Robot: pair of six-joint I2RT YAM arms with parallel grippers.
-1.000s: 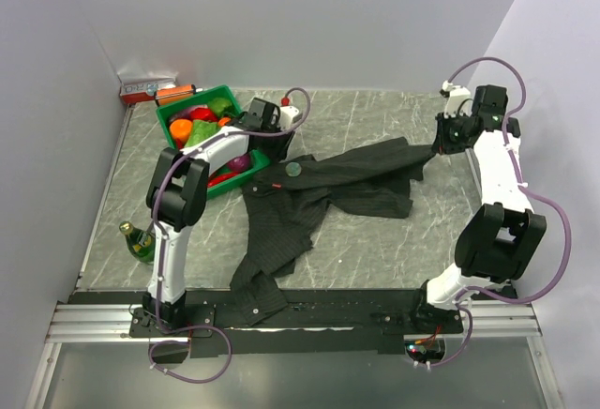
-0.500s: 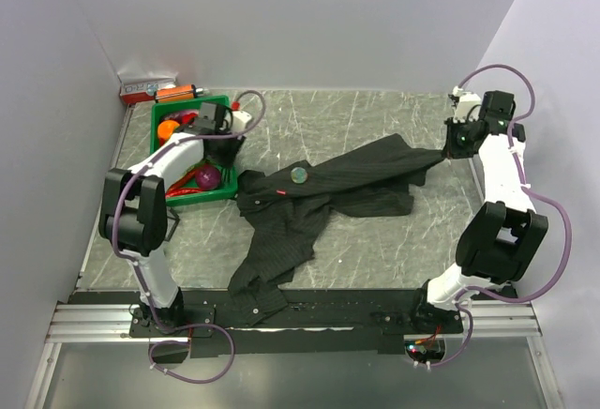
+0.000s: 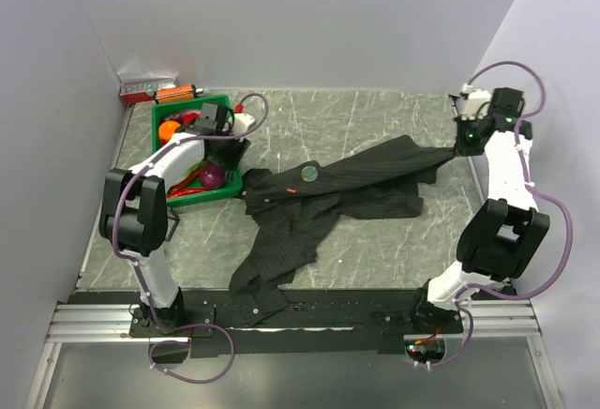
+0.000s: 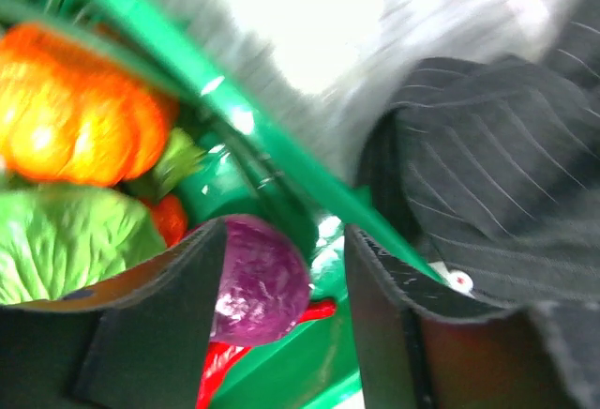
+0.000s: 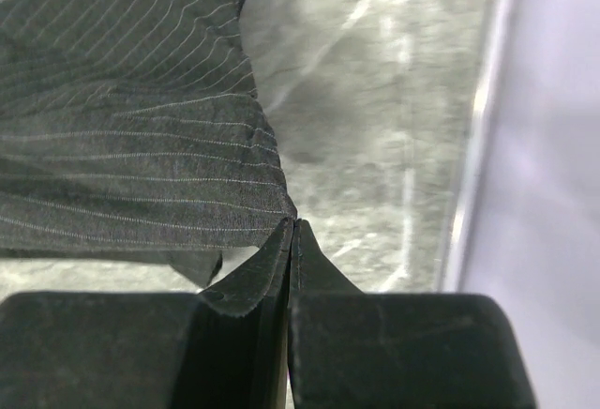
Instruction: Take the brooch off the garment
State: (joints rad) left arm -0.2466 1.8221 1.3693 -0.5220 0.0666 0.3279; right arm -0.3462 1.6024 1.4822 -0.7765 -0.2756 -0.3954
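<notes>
- The garment [image 3: 366, 179] lies spread across the grey marbled table [image 3: 375, 240]. It is a dark pinstriped shirt, and one part trails down to the near edge between the two arm bases.
- The brooch [image 3: 292, 191] shows as a round pale disc on the cloth toward the garment's left end. It sits just beside a tiny red speck and well apart from both grippers (neither wrist camera catches it).
- The right gripper [image 3: 461, 144] is at the garment's far right tip. In the right wrist view its jaws are pressed together on a corner of the striped fabric [image 5: 122, 146], and the cloth runs away from the fingertips in a taut line. Bare table [image 5: 375, 99] lies beyond it.
- The left gripper [image 3: 225, 151] hangs over the right-hand edge of a green basket [image 3: 187, 104] at the back left.
- In the left wrist view its jaws stand apart with nothing clamped between them.
- Through the gap shows a purple round toy vegetable [image 4: 258, 282] lying inside the basket, with the green rim [image 4: 234, 118] crossing behind.
- Also in the basket are an orange pumpkin-like piece [image 4: 75, 128], a pale green leafy piece [image 4: 66, 249] and a red piece [image 4: 225, 362] (the view is blurred, so exact kinds are hard to tell).
- A fold of the garment [image 4: 487, 165] with one small pale button [image 4: 459, 281] lies just outside the basket, beside the left gripper's right finger [image 4: 384, 334].
</notes>
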